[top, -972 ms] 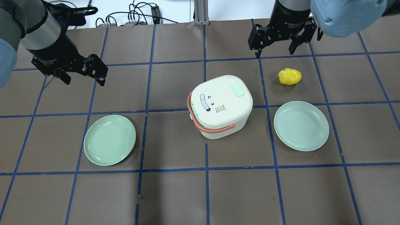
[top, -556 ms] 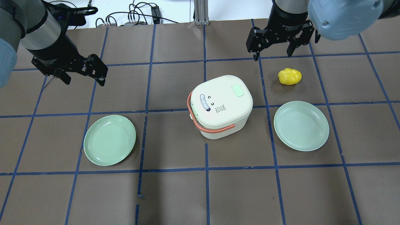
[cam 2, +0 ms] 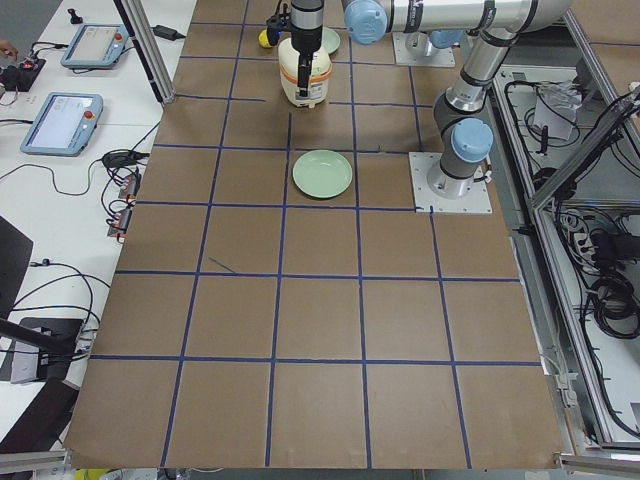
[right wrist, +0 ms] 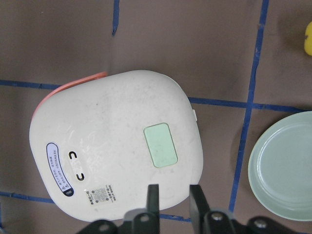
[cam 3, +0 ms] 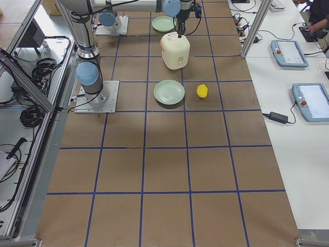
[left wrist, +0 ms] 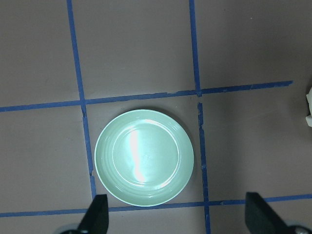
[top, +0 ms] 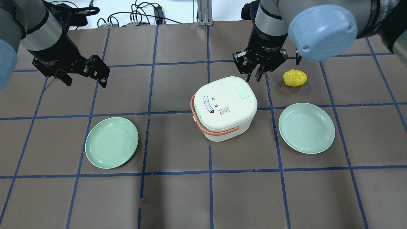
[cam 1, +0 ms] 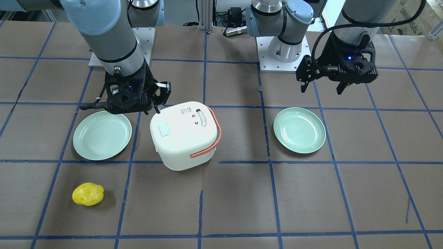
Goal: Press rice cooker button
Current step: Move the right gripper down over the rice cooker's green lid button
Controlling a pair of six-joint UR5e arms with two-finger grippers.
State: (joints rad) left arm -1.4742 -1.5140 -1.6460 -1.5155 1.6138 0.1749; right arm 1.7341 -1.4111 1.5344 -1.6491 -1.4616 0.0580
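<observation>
The white rice cooker [top: 222, 108] with an orange handle stands mid-table, lid closed, with a mint green button [top: 242, 92] on its lid. It also shows in the front view [cam 1: 183, 135] and the right wrist view [right wrist: 112, 146], button [right wrist: 160, 145] included. My right gripper [top: 253, 77] hangs just behind the cooker's far edge, near the button. Its fingers [right wrist: 153, 195] are drawn close together with a narrow gap, holding nothing. My left gripper [top: 86, 83] is open and empty, off to the left above the table.
Two mint green plates lie beside the cooker, one on the left [top: 111, 142] and one on the right [top: 306, 128]. A yellow fruit-like item [top: 295, 78] lies right of my right gripper. The left wrist view looks down on the left plate [left wrist: 144, 157].
My right gripper has moved from the far right of the table down and left to the cooker's far edge, and its fingers have partly closed. The left arm has not moved.
</observation>
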